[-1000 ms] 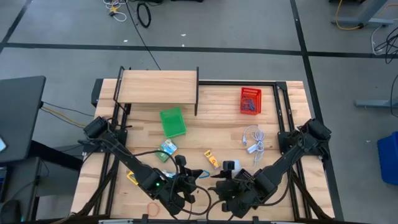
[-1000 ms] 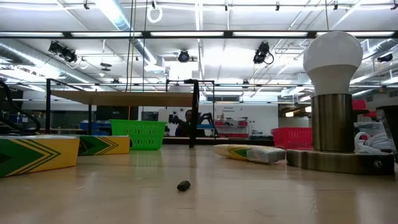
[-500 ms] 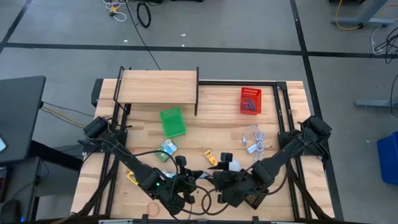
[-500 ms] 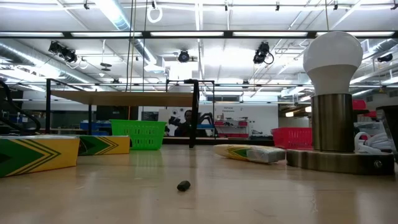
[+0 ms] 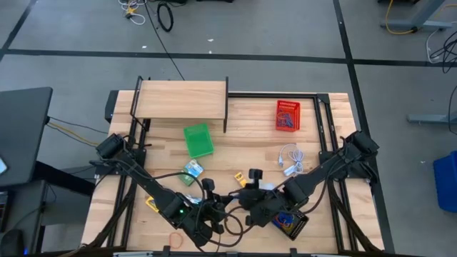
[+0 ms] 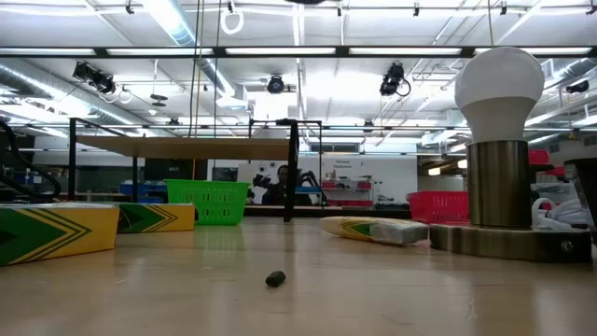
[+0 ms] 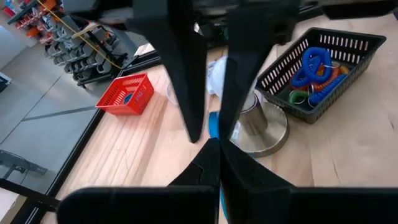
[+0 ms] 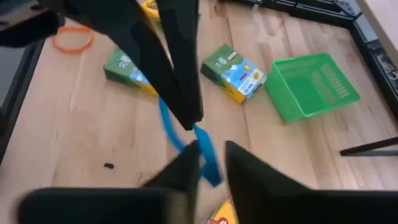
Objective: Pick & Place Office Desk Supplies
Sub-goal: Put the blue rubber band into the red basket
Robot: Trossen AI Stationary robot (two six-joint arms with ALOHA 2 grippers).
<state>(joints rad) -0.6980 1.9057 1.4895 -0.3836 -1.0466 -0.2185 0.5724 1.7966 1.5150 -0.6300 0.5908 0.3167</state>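
On the wooden table [image 5: 250, 121] the left gripper pinches a blue loop [image 8: 202, 152], right gripper [image 7: 208, 118] slightly parted

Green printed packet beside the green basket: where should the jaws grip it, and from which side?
Grip the green packet across its two long edges, near the middle, coming straight down. It lies flat on the table, apart from the green basket, so both long sides look free and its narrower width probably suits the jaws.
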